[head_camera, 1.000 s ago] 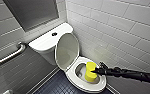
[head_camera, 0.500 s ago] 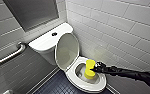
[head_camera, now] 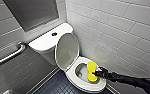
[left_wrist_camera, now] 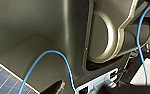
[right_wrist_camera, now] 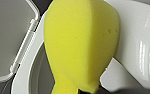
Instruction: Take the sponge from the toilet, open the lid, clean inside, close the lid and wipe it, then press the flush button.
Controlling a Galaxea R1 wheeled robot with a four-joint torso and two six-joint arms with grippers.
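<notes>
The white toilet (head_camera: 47, 41) stands in a tiled corner with its lid (head_camera: 67, 51) raised against the tank. The small dark flush button (head_camera: 54, 34) sits on the flat tank cover. My right gripper (head_camera: 97, 73) reaches in from the right, shut on the yellow sponge (head_camera: 91, 71). The sponge is pinched at its middle and hangs over the right side of the bowl, by the seat ring (head_camera: 87, 86). Close up in the right wrist view, the sponge (right_wrist_camera: 81, 42) bulges in front of the seat (right_wrist_camera: 141, 50) and the raised lid (right_wrist_camera: 6, 37).
A metal grab bar (head_camera: 8, 56) runs along the left wall. White wall tiles (head_camera: 121, 37) close off the right side just behind the toilet. Dark floor tiles (head_camera: 57, 85) lie in front of the bowl. A blue cable (left_wrist_camera: 66, 65) crosses the left wrist view.
The sponge and my right gripper have shifted slightly lower over the bowl's right side. The lid and the rest stay as they were.
</notes>
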